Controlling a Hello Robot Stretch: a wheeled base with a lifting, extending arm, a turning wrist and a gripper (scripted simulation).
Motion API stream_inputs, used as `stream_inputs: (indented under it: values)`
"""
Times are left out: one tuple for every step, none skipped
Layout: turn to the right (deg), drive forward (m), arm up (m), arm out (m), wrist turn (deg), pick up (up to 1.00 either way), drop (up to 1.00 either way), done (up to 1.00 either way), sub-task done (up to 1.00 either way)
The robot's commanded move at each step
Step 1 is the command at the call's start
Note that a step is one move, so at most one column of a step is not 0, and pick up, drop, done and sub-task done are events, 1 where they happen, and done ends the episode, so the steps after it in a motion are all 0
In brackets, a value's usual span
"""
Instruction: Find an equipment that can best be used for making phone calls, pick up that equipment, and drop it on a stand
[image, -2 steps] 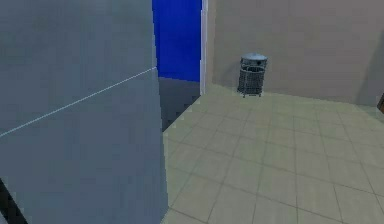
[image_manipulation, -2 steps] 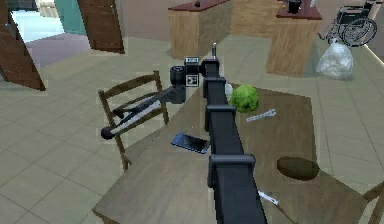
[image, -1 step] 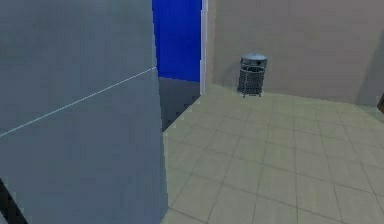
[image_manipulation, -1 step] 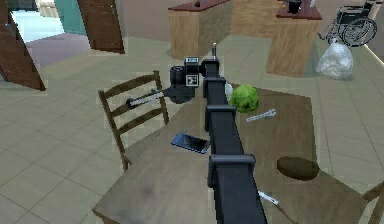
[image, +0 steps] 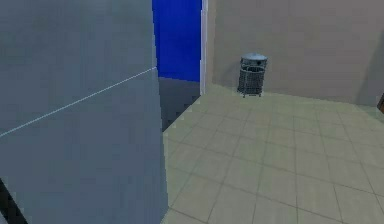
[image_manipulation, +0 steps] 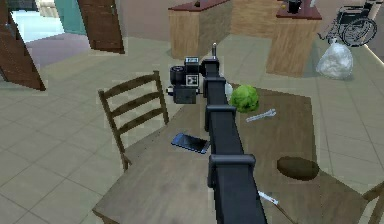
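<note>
A dark flat phone (image_manipulation: 190, 142) lies on the wooden table (image_manipulation: 170, 185), just left of the arm's dark bar (image_manipulation: 228, 150). The bar rises from the arm side view's bottom edge across the tabletop. At its far end sits the gripper (image_manipulation: 184, 84), by the table's far edge and just right of the chair's back. I cannot tell whether it holds anything. The phone lies nearer the bottom of the picture than the gripper.
A wooden chair (image_manipulation: 135, 105) stands at the table's left. A green round thing (image_manipulation: 244, 98), a utensil (image_manipulation: 262, 116) and a dark disc (image_manipulation: 297, 167) lie on the table. Wooden counters (image_manipulation: 200, 28), a wheelchair (image_manipulation: 350, 22) and a white bag (image_manipulation: 335, 62) stand beyond. Ahead: a grey-blue wall (image: 75, 120), a blue door (image: 178, 38), a bin (image: 253, 75).
</note>
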Motion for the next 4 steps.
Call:
stream_inputs:
  values:
    - [0.0,0.00,0.00,0.00,27.0,0.00,0.00,0.00,0.00]
    - [0.0,0.00,-0.30,0.00,0.0,0.00,0.00,0.00,0.00]
    - [0.0,0.00,0.00,0.00,0.0,1.00,0.00,0.00,0.00]
    - [0.0,0.00,0.10,0.00,0.0,0.00,0.00,0.00,0.00]
